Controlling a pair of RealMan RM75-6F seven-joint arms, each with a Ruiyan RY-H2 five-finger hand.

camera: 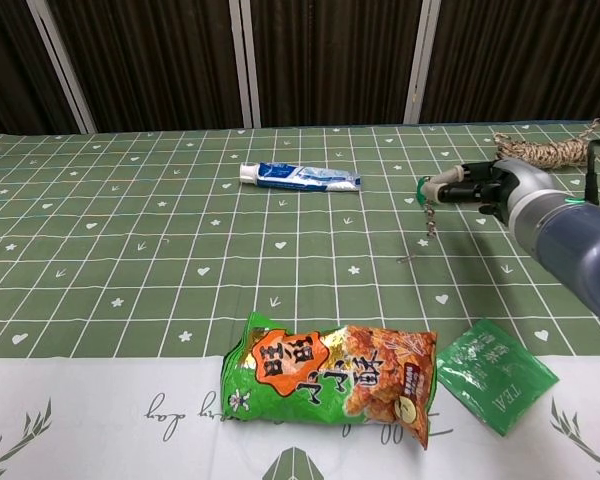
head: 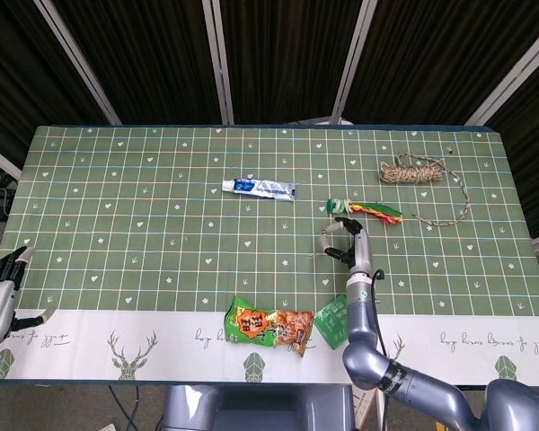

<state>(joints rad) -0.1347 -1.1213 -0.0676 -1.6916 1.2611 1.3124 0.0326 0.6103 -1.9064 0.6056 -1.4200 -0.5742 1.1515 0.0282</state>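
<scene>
Two hands show: the right hand (head: 343,244) hovers over the worktop (head: 144,206) with its fingers (camera: 450,187) spread and holding nothing, just short of the colourful feather toy (head: 366,209). Its nearest other things are the toothpaste tube (head: 260,188), snack bag (camera: 330,373) and green sachet (camera: 496,373). At the near-left edge the left hand (head: 2,285) rests, fingers apart and empty.

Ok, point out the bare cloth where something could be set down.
The widest free patch is left of the toothpaste and snack bag, out to the left hand. It is crowded around the right hand: feather toy, twine, green sachet.
</scene>
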